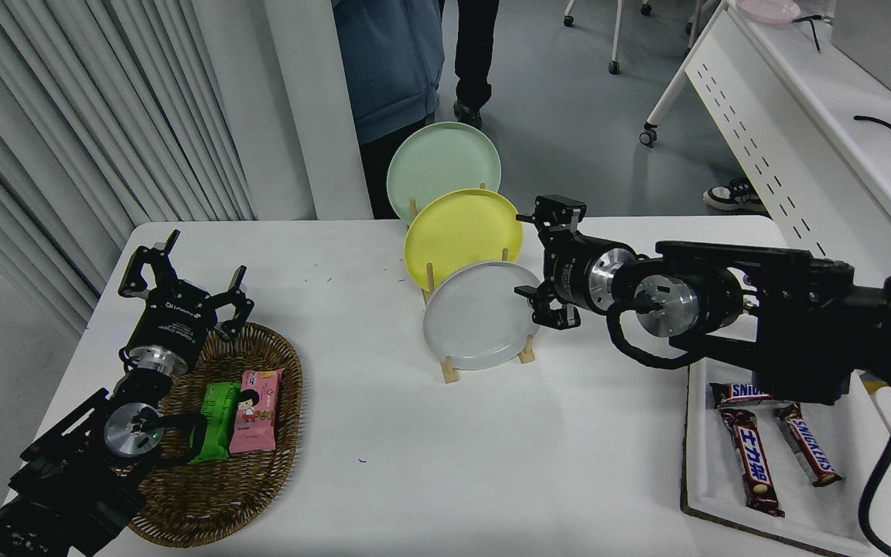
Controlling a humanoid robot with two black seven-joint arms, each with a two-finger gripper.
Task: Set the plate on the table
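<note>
Approach step, by the look of it: right gripper (532,259) level with the right edge of the light-grey plate (481,316), jaws spread wide, one up beside the yellow plate (462,237), the other low against the grey rim. No grasp yet; whether the lower jaw touches the rim, impossible to tell. Grey plate upright on edge in the front slot of the wooden rack (449,371), overlapped from behind by the yellow plate, with the mint green plate (442,170) at the back. Rack near the far middle of the white surface (445,464).

Next, probably: closing over the grey rim only, then lifting clear of the pegs before lowering flat onto a bare patch nearer the camera.

Left gripper (182,286) parked at lower left over the wicker basket (252,480), jaws released.
</note>
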